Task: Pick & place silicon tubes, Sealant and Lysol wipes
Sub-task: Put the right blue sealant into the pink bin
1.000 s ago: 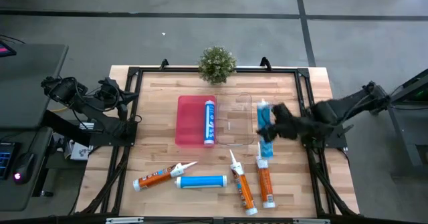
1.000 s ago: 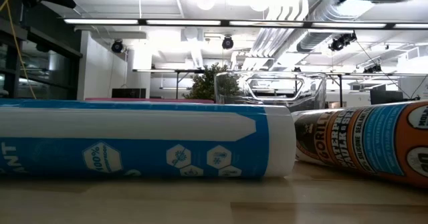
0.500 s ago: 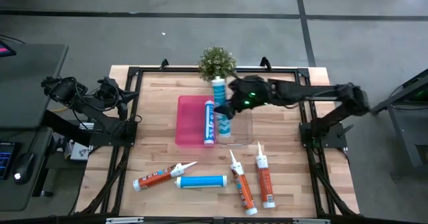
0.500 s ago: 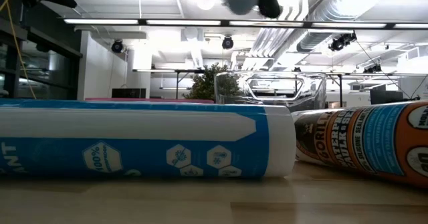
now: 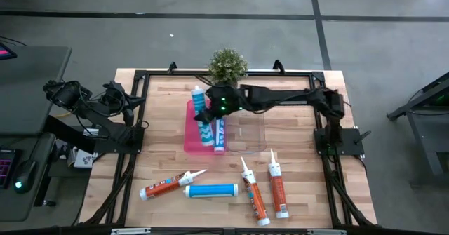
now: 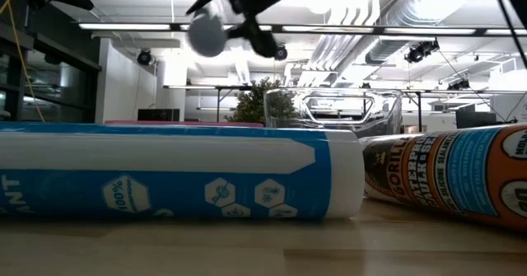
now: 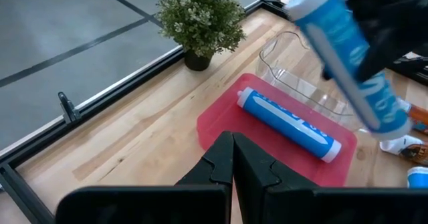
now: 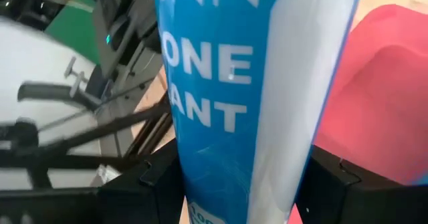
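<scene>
Above the red tray [image 5: 191, 133] at mid-table, the right gripper [image 5: 210, 111] is extended across from the right side, its fingers [image 8: 157, 180] clamped on a blue-and-white sealant tube [image 5: 202, 113]. That tube hangs over the tray, clear of the surface, seen in the low view as a grey round end [image 6: 207, 34] high above the table. 1 second blue tube [image 5: 219, 128] lies flat inside the tray along its right side. A clear plastic bin [image 5: 249, 126] sits just beside the tray on its right. A small potted plant [image 5: 227, 67] stands at the far table edge.

Near the front edge lie 4 more items: an orange tube [image 5: 163, 186], a blue tube [image 5: 211, 190] beside it, and 2 orange tubes [image 5: 255, 196] [image 5: 278, 191] farther right, all flat on the wooden table [image 5: 161, 116].

The left gripper [image 7: 232, 158] is parked off the table's left edge, fingers pressed together and holding nothing.
</scene>
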You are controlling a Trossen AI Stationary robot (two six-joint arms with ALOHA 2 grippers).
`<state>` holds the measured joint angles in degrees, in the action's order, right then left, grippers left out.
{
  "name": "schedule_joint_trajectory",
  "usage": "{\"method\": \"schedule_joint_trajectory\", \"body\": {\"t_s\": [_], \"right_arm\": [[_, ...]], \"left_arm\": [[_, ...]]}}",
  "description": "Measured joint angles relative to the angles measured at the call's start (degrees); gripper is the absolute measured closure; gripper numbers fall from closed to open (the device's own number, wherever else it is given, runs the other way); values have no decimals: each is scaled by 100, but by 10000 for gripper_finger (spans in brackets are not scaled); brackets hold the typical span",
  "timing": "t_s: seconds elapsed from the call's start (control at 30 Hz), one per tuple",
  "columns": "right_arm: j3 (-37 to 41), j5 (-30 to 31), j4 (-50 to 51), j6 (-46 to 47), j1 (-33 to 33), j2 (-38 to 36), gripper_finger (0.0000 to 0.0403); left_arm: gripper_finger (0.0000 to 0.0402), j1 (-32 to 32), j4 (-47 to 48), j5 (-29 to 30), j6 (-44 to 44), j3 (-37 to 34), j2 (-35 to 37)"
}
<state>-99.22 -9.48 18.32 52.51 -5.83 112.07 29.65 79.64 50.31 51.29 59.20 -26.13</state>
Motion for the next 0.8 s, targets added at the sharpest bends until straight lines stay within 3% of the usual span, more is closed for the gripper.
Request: {"method": "schedule_joint_trajectory", "body": {"t_s": [0.3, 0.8], "right_arm": [[-186, 54, 150, 459, -146, 604, 196], [-173, 631, 717, 788, -243, 771, 196]], "left_arm": [[402, 0, 32, -1, 0, 0, 0], [402, 0, 157, -66, 22, 0, 0]]}}
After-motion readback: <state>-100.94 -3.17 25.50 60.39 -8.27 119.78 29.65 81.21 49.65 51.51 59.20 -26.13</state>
